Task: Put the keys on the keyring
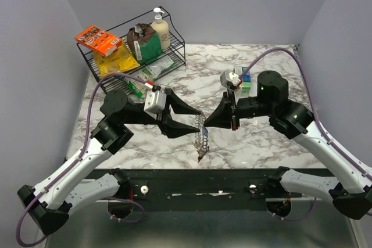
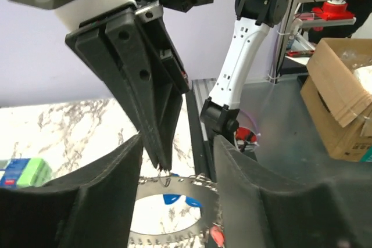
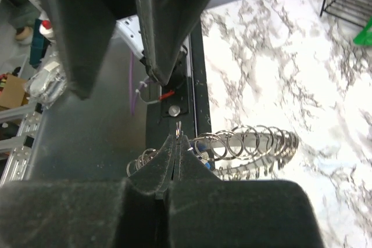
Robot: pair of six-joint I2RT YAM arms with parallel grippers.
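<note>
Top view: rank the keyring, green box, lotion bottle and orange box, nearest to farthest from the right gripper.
1. Keyring, at the right gripper tips.
2. Green box, behind the gripper, back right.
3. Lotion bottle, in the rack, back left.
4. Orange box, rack's far-left end.

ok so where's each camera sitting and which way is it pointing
top external: above and behind the arms, looking down on the marble table; both arms show, left gripper and right gripper meeting mid-table.
left wrist: on the left arm, looking past its own spread fingers at the keyring and the right gripper's tip pinching it.
right wrist: on the right arm, looking over its own shut fingers at the left gripper opposite.
shared: both wrist views show the keyring and the opposite gripper.
</note>
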